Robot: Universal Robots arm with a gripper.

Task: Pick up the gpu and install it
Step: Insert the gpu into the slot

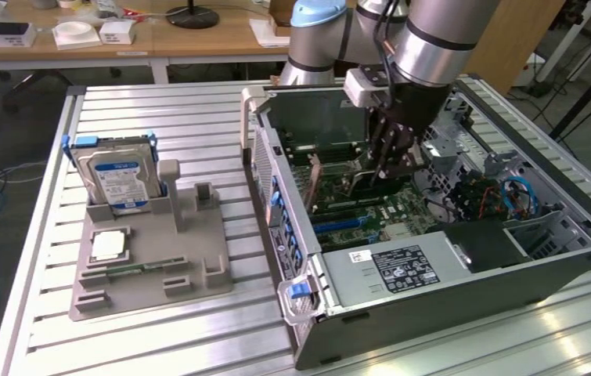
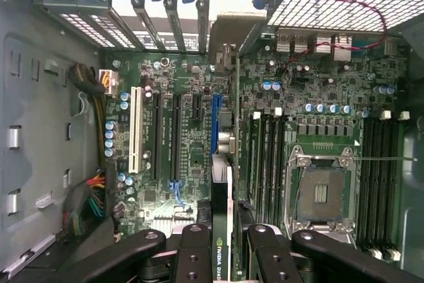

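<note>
With the gripper [image 2: 228, 251] clenched on the gpu [image 2: 230, 190] edge-on above the motherboard [image 2: 179, 77], you needed it upright and square to the blue slot [image 2: 216, 120].

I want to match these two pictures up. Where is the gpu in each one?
Exterior view: the gpu is inside the open computer case, gripped by the hand, just above the green motherboard.
Wrist view: the gpu is seen edge-on between the hand's black fingers.
Shared landmark: the green motherboard under the gpu.
</note>
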